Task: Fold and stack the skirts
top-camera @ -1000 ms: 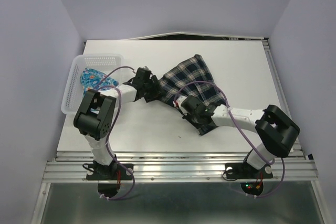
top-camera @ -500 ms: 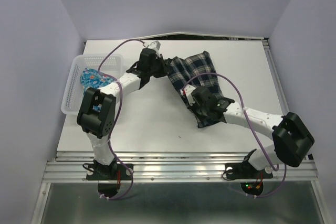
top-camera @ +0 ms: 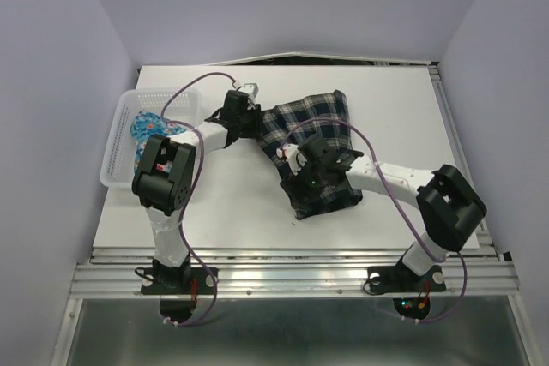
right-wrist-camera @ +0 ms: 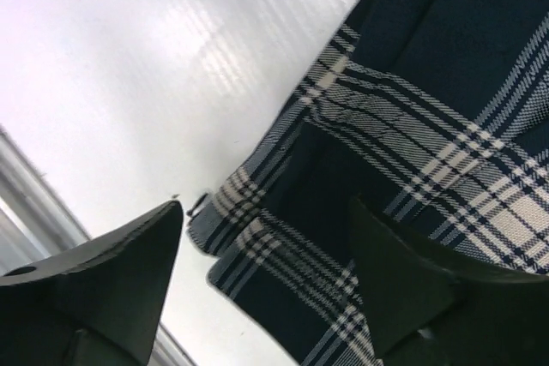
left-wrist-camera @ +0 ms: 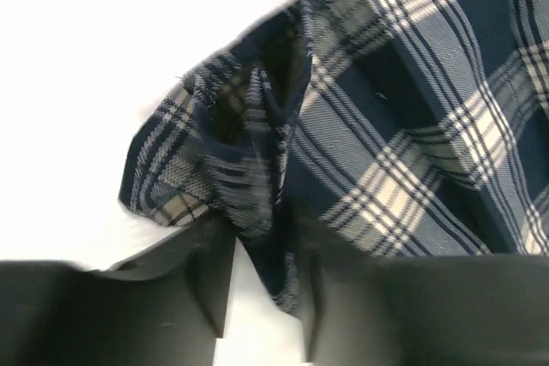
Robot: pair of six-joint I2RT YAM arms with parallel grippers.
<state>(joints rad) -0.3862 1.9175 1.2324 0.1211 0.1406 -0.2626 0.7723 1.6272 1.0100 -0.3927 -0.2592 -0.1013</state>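
Plaid skirt [top-camera: 324, 122] lies spread across the middle of your table [top-camera: 214, 212], well apart from the blue floral skirt [top-camera: 147, 129], which sits bunched in the white basket [top-camera: 117, 147] at the left edge. Your left gripper [left-wrist-camera: 264, 246] is at the far left corner of the plaid cloth, jaws a little apart, with a bunched fold lying in the gap and bare table showing beside it. Your right gripper [right-wrist-camera: 266, 207] hangs over the near left corner of the same cloth, jaws wide apart and holding nothing.
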